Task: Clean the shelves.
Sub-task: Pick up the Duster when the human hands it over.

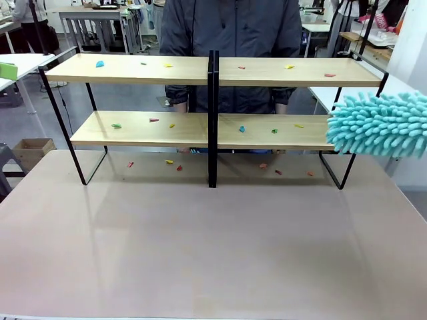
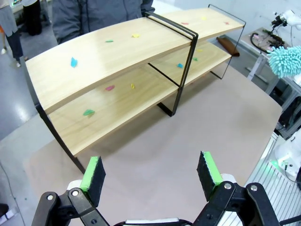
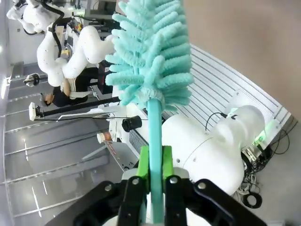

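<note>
Left side: the left end effector (image 2: 150, 170) hangs above the near-left part of the beige worktop (image 1: 213, 247). Its jaws stand wide apart, and nothing lies between the green pads (image 2: 91, 172).

Centre: the shelves (image 1: 133, 70) stand upright on the far half of the worktop and span most of its width. They comprise two light wooden boards in a thin black frame, divided by a black centre post (image 1: 212, 120). Small coloured scraps lie scattered on both boards, among them a blue scrap (image 1: 100, 64) at the far-left of the top board and a green scrap (image 1: 117, 125) on the left of the lower board. Further red and yellow scraps (image 1: 179, 167) lie on the worktop beneath the lower board. A person in a dark jacket (image 1: 230, 27) stands behind the shelves, at the far side.

Right side: a fluffy teal duster (image 1: 380, 123) is level with the lower board at its right end. Its head appears to overlap the board's edge, but the front view does not confirm contact. The right end effector (image 3: 153, 162) is clamped on the duster's teal handle (image 3: 154, 127), with both green pads pressed against it and the head (image 3: 150, 52) pointing away from the wrist.
</note>
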Tool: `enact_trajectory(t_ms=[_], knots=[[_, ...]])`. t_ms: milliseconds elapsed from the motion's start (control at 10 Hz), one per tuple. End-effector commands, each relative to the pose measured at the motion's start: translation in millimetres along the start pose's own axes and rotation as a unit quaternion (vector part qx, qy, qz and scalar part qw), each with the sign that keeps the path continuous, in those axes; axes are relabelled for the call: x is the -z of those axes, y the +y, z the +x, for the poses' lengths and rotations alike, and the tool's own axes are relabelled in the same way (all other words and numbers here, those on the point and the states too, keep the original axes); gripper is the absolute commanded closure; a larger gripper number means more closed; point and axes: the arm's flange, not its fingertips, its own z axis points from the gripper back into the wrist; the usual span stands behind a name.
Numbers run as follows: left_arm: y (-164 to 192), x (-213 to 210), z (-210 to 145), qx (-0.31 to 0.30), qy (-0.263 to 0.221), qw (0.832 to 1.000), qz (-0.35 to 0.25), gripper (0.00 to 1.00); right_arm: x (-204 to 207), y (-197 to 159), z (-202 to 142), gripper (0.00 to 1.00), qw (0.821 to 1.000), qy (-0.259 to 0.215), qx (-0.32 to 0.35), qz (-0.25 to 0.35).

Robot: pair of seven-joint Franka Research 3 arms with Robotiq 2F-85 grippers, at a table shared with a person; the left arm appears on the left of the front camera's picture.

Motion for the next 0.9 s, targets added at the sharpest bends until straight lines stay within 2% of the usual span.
enact_trajectory(t_ms=[0,100,300,400,600,800], knots=[[1,2,0,-0.001,-0.003,1.0,-0.005,0.0,0,0,0,0.87,1.0,0.002,0.002,-0.003],[1,2,0,-0.001,-0.003,1.0,-0.005,0.0,0,4,5,0.87,0.996,-0.046,0.053,-0.056],[1,2,0,-0.001,-0.003,1.0,-0.005,0.0,-38,-16,-6,0.87,0.992,-0.12,0.027,0.021],[1,2,0,-0.001,-0.003,1.0,-0.005,0.0,-48,-23,-14,0.87,0.985,-0.154,-0.014,0.073],[1,2,0,-0.001,-0.003,1.0,-0.005,0.0,-53,-28,-24,0.87,0.979,-0.181,-0.017,0.088],[1,2,0,-0.001,-0.003,1.0,-0.005,0.0,-51,-31,-18,0.87,0.975,-0.206,-0.005,0.083]])
